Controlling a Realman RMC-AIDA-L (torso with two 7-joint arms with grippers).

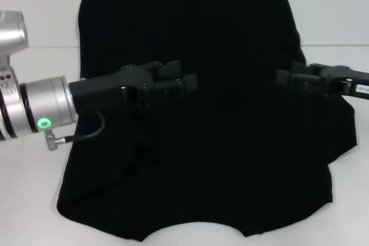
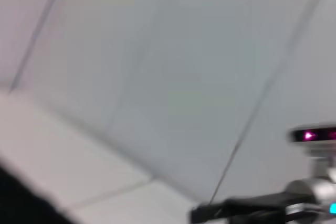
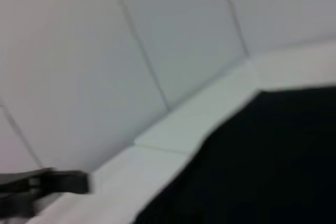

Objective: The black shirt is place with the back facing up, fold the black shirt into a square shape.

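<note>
Your left gripper (image 1: 183,82) is hovering over the middle of the black shirt (image 1: 230,44), its dark fingers lost against the dark cloth, so you cannot tell how far they are parted or whether any fabric is pinched between them. Your right gripper (image 1: 283,78) is reaching in over the garment's right edge, pointing toward the left one, and its jaws are just as hard to read. The shirt is lying spread on the white table (image 1: 34,200), neckline curving at the near edge, hem at the far side, with what looks like only the left side portion already turned inward; the right edge near your right gripper is bulging unevenly. You are handling something light, limp and likely to drape and crease, so it will probably sag from any single pinch and drag if pulled along the surface. Judging from the layout, you are best taking hold at two matching points on one edge, near the corners, and lifting both together. In the right wrist view, the shirt (image 3: 262,171) is meeting the table (image 3: 173,140) near the wall.
</note>
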